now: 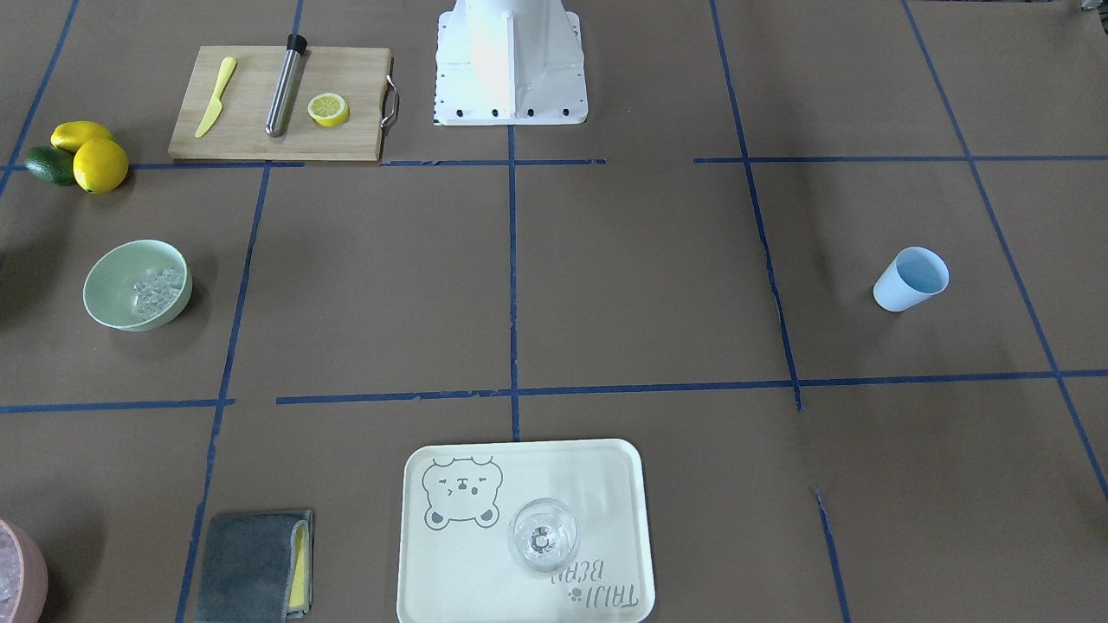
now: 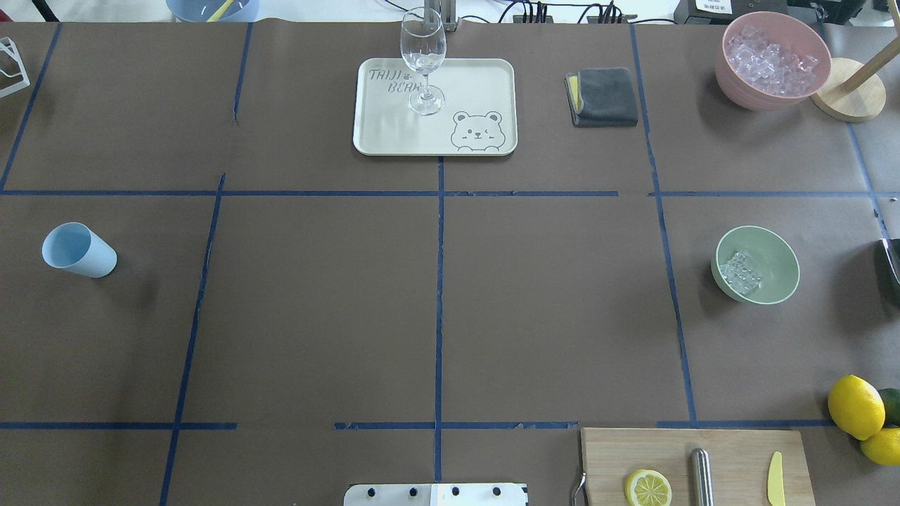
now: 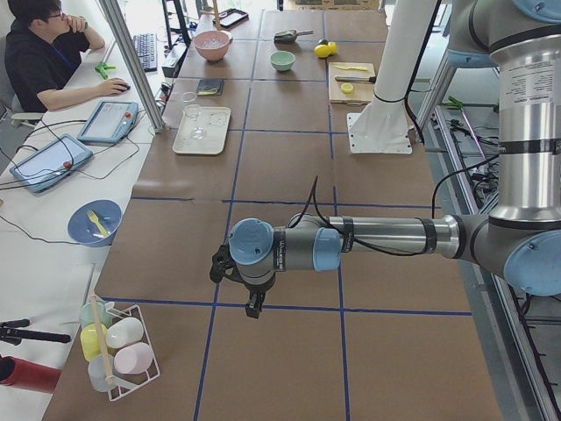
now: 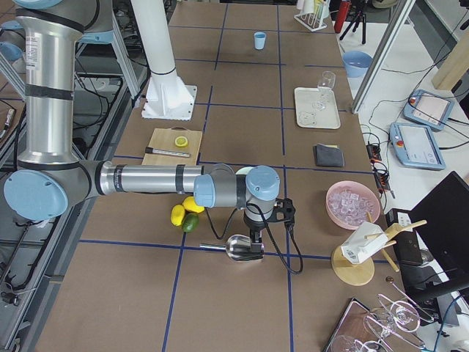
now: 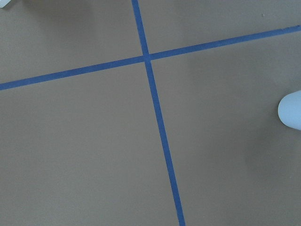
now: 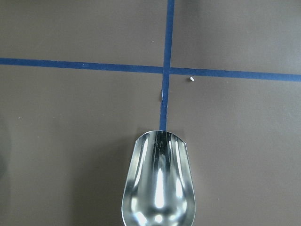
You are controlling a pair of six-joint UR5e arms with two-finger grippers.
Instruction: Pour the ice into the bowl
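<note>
Brown paper covers the table (image 1: 640,285), crossed by a grid of blue tape (image 1: 512,285). The bowl (image 1: 108,285) is pale mint green and the ice (image 1: 158,290) in it is clear. The cup (image 1: 909,279) is light blue. The cream tray (image 1: 597,484) bears a grey bear drawing (image 1: 461,491) and grey lettering. The folded cloth (image 1: 247,567) is dark grey with a yellow edge. On the tan wooden cutting board (image 1: 355,78) the knife (image 1: 215,97) and the lemon slice (image 1: 328,109) are yellow. The scoop (image 6: 158,188) is shiny silver.

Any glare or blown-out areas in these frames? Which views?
Front-facing: the robot base is blown out to near white. Right wrist: bright specular streaks on the metal scoop. Overhead: the ice in the bowl reads clearly, no glare. Left wrist: no glare.
</note>
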